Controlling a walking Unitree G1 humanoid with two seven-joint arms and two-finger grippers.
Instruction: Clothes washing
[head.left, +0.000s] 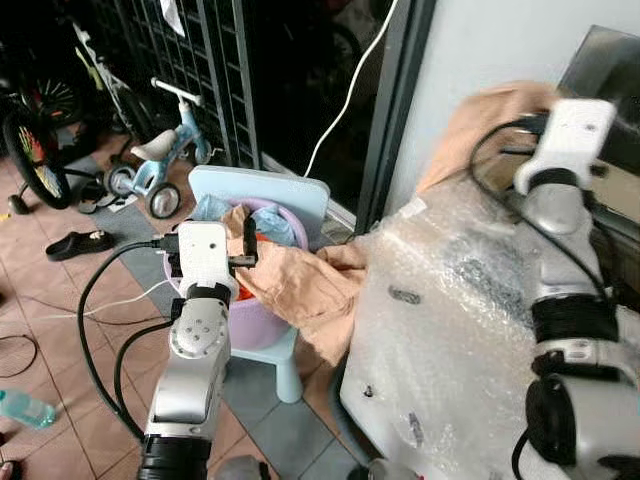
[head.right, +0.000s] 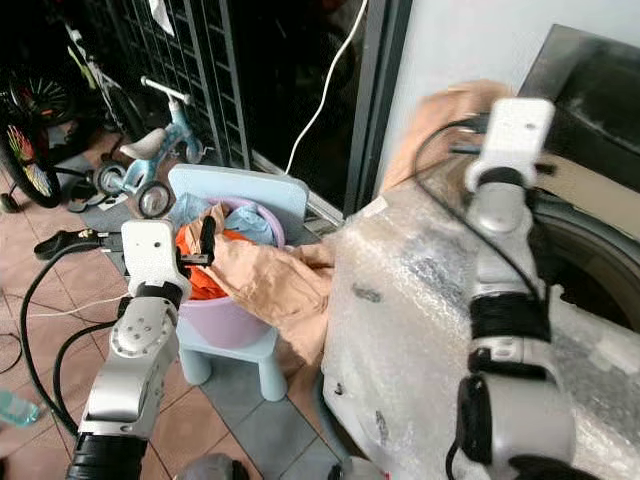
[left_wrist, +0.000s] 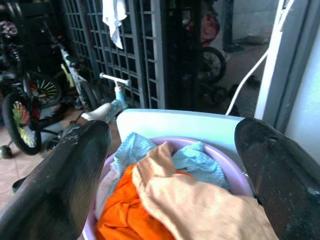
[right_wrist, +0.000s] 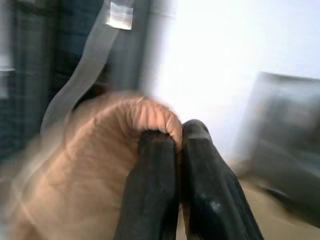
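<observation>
- Right gripper (right_wrist: 170, 137) is pinched tight on the peach cloth (head.left: 310, 285), held high over the bubble-wrapped washer (head.left: 450, 310).
- The cloth trails over the washer's edge down into the purple basin (head.left: 262, 322).
- Left gripper (left_wrist: 172, 165) hovers spread wide over the basin's orange garment (left_wrist: 125, 215).
- Basin sits on a blue chair (head.left: 290, 195); trike (head.left: 160, 160) and sandal (head.left: 78, 243) lie on the floor beyond.

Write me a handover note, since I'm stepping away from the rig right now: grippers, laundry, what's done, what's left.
Right gripper: shut on the peach garment, lifted high over the bubble-wrapped washer.
Left gripper: open, hovering at the purple basin on the blue chair.
Done: garment partly pulled out; its tail drapes from basin to washer.
Left: get it into the drum, then the orange and blue clothes.
</observation>
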